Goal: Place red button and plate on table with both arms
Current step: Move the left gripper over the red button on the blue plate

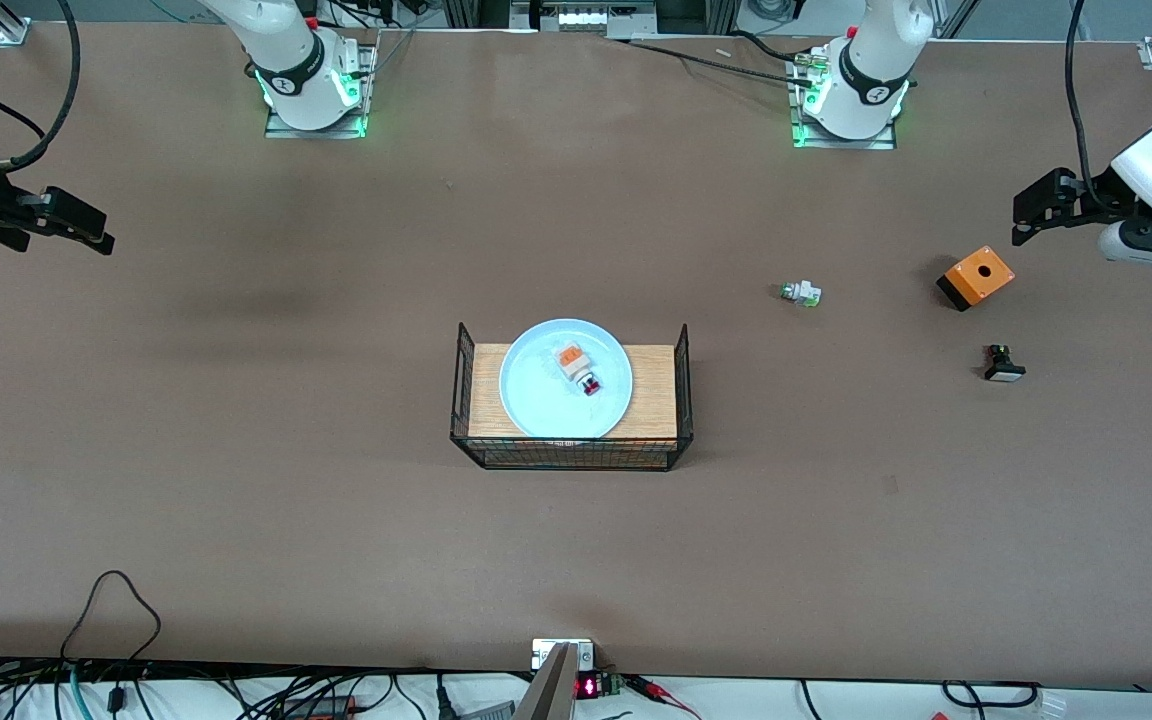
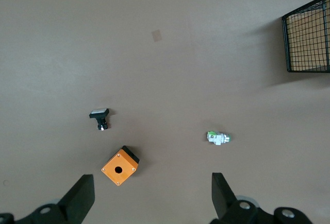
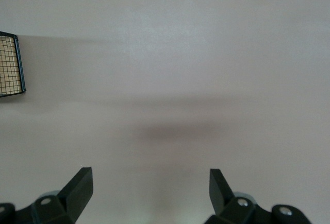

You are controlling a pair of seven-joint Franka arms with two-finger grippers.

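Red-capped button [image 1: 581, 369], a tiny push-button part with a white body and an orange block, lies on the round pale light-blue plate [image 1: 536, 400], near the middle of the plate. That plate sits on the small wooden board with black wire-mesh sides [image 1: 654, 392], and I take this board as my landmark, standing in the middle of the flat matte brown desk [image 1: 236, 500].

My left tool [image 1: 1032, 213] hangs in the air over the desk toward the left arm's end from the board, well apart from it, its two black fingers [image 2: 80, 199] spread wide with nothing between them. My right tool [image 1: 76, 222] hangs over bare desk toward the right arm's end from the board, also well apart, fingers [image 3: 78, 188] equally wide and holding nothing. Both arms wait.

From the board toward the left arm's end lie three loose parts: a small white-and-green button part [image 1: 801, 293] nearest the board, an orange square box with a round hole in its top [image 1: 976, 277] past it, and a black part with a white cap [image 1: 1002, 365], which is nearer the front camera than the box.
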